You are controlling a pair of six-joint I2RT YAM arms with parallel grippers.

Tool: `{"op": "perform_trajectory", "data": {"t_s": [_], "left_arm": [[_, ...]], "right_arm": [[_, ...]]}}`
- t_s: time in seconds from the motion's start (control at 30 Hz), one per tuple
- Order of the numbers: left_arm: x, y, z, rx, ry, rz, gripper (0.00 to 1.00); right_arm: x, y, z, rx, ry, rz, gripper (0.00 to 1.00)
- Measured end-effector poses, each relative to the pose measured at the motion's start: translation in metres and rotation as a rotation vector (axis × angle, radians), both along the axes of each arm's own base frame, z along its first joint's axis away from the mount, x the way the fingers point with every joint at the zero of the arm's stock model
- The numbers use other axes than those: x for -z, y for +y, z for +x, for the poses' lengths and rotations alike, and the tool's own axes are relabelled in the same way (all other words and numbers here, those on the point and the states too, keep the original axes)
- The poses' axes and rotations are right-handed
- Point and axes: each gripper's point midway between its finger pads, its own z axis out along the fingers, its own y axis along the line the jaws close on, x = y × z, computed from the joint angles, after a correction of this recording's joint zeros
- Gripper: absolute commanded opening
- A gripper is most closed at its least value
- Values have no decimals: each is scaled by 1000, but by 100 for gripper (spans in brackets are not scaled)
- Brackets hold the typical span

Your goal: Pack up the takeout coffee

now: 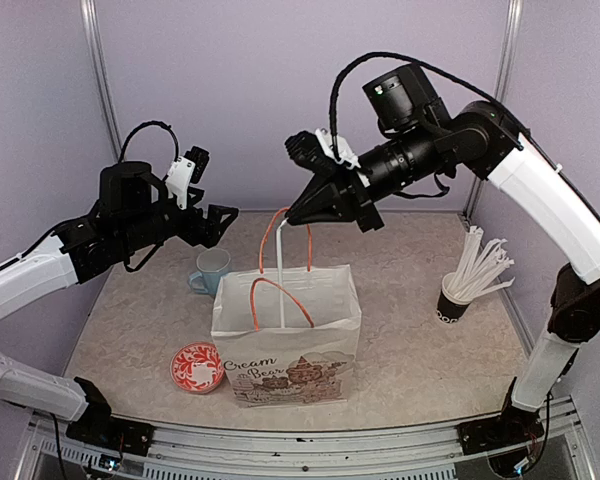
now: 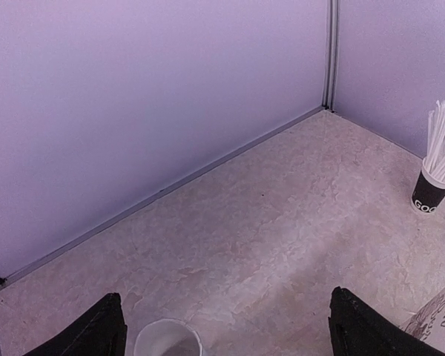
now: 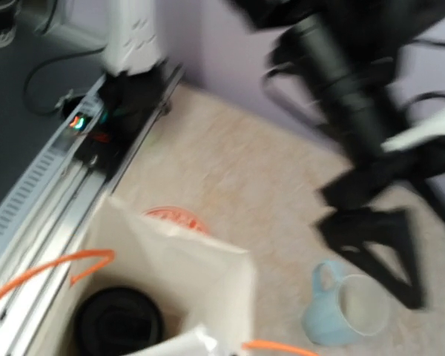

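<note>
The right gripper [image 1: 293,214] hangs over the mouth of the bag with its black tapered jaws pinched together on the top end of a thin white straw [image 1: 281,275]. The straw runs straight down between the orange cord handles [image 1: 270,281] into the bag. The left gripper [image 1: 220,225] is held above the table's left rear part with its wedge-shaped fingers [image 2: 96,330] spread wide and nothing between them.

The paper bag [image 1: 290,340] is white, boxy and creased, and it stands upright with dark printed lettering and a drawing on its front. In the right wrist view the takeout coffee [image 3: 119,320] sits at the bottom of the bag. Only its round black ribbed lid shows, and that view is blurred. The top view does not show it, because the bag's front wall hides it.

A light blue glazed mug [image 1: 212,270] with a loop handle stands just behind the bag's left corner, under the left gripper. A small round red-and-white patterned dish [image 1: 198,366] lies beside the bag's front left corner. Well apart on the right, a black paper cup [image 1: 454,305] holds a fan of white straws [image 1: 483,262]. The table [image 1: 410,360] is marbled beige and matte, with lilac walls around it.
</note>
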Motion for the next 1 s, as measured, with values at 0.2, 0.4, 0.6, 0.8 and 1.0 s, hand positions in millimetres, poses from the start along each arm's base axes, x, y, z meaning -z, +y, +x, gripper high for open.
{"op": "perform_trajectory", "data": {"t_s": [0.2,0.4,0.6,0.8,1.0], "left_arm": [[1,2,-1,-3,-1,0,92],[7,6,-2,-9,4,3,93],[9,12,1,-26,-2,-1,95],[11,22,5,-51,-7,-15,96],[7,32,12,-68,-11,-46,95]], "right_arm": [[51,34,-25,-68,24,-129,44],[45,30,-10,-14,-12,-122,51],[6,-39,52,230,-68,-40,49],[8,-169,143,692,-80,0,41],[66,-286,190,1076,36,-68,30]]}}
